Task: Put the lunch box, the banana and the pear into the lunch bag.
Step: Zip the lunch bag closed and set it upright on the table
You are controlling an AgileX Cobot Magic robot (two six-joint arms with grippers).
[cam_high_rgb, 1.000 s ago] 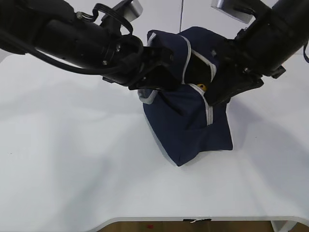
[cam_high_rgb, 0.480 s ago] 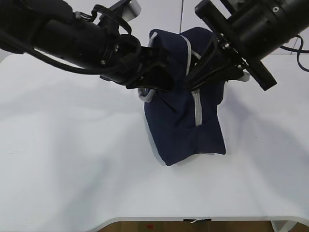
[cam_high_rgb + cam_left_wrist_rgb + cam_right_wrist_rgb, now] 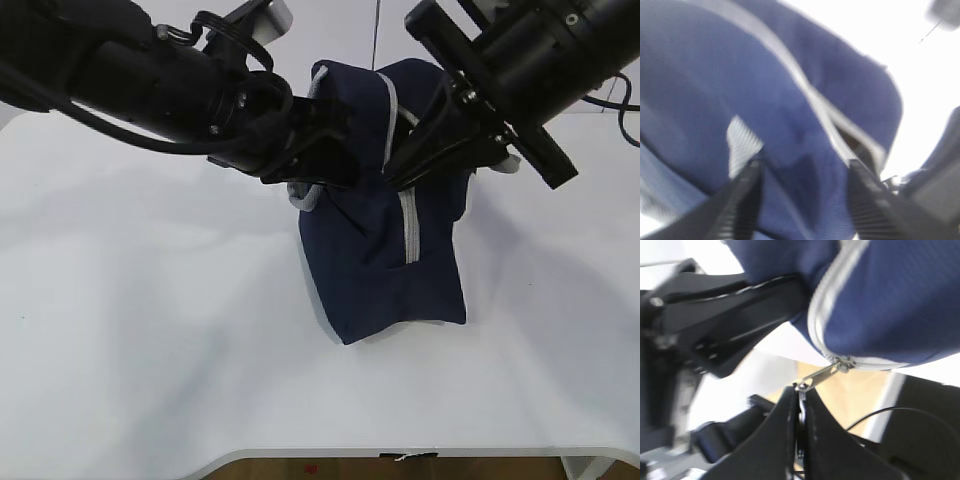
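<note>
Navy fabric of the lunch bag (image 3: 385, 250) now shows an almost unbroken side on the white surface (image 3: 150, 350), its grey zipper (image 3: 407, 225) closed only below the right tool. A second ago the mouth still gaped and something yellow showed inside; since then the right tool (image 3: 799, 390) has swung across the top and the gap has shrunk in the exterior view. In its wrist view that tool is pressed together on the metal zipper pull (image 3: 822, 374), with the slider at a bend in the track. The left tool (image 3: 802, 172) is clamped on a fold of the bag's cloth, bracing it upright. No lunch box, banana or pear lies outside, so I judge all three packed and the job at its closing stage.
</note>
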